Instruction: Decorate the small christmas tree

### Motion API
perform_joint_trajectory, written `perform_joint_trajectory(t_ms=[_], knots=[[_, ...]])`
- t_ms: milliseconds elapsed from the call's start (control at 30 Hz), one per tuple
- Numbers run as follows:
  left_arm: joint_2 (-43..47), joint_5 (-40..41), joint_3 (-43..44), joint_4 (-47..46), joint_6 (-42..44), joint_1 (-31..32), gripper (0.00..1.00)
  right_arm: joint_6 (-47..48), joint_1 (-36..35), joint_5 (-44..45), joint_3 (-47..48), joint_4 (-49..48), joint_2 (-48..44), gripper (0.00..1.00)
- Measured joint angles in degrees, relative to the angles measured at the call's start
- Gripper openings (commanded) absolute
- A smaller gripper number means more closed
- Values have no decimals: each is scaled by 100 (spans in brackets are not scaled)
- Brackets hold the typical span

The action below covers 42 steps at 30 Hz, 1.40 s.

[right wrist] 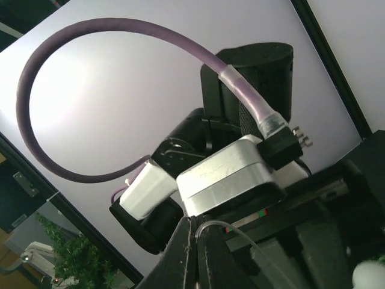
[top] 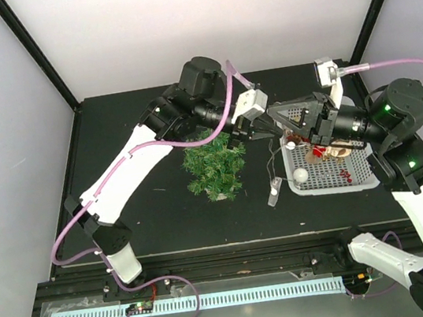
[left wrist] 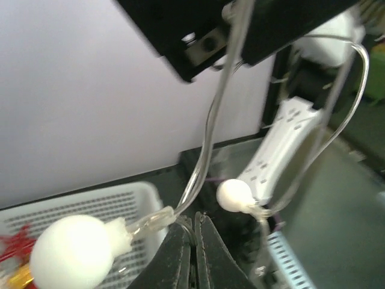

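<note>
Up high, the left gripper (left wrist: 197, 232) and the right gripper (right wrist: 196, 232) each pinch tight on the clear light string (left wrist: 207, 132). The small christmas tree (top: 214, 166) stands on the black table (top: 157, 222), beside the white basket (top: 323, 188).

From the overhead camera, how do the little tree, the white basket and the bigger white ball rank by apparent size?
1. white basket, though partly covered by the right arm.
2. small christmas tree, somewhat smaller.
3. bigger white ball, clearly smallest.
</note>
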State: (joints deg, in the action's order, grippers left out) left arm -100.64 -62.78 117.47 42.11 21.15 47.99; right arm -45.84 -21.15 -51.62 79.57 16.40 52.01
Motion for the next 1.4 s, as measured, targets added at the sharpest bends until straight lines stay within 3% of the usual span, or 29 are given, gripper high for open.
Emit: perform_joint_trajectory(t_ms=[67, 200, 367, 667, 1033, 1267, 1400], knots=[[0, 533, 190, 319, 326, -2, 2, 85, 0, -2, -11, 50, -37, 12], [0, 1674, 890, 1008, 955, -7, 2, 275, -4, -61, -101, 131, -188, 45], [179, 2879, 1427, 1355, 1556, 50, 2, 411, -4, -153, -280, 216, -426, 58], [804, 4354, 1429, 1526, 2337, 614, 2, 699, -4, -195, -306, 415, -907, 67], [1700, 5132, 1635, 1132, 3123, 1259, 2, 1115, -4, -162, -367, 778, -1388, 71], [2090, 5759, 1458, 820, 3668, 1436, 2, 1550, -4, -232, -1764, 931, -1770, 72], [2192, 5995, 1362, 734, 3836, 1440, 2, 2057, -20, 175, -2269, 1349, -1777, 72]])
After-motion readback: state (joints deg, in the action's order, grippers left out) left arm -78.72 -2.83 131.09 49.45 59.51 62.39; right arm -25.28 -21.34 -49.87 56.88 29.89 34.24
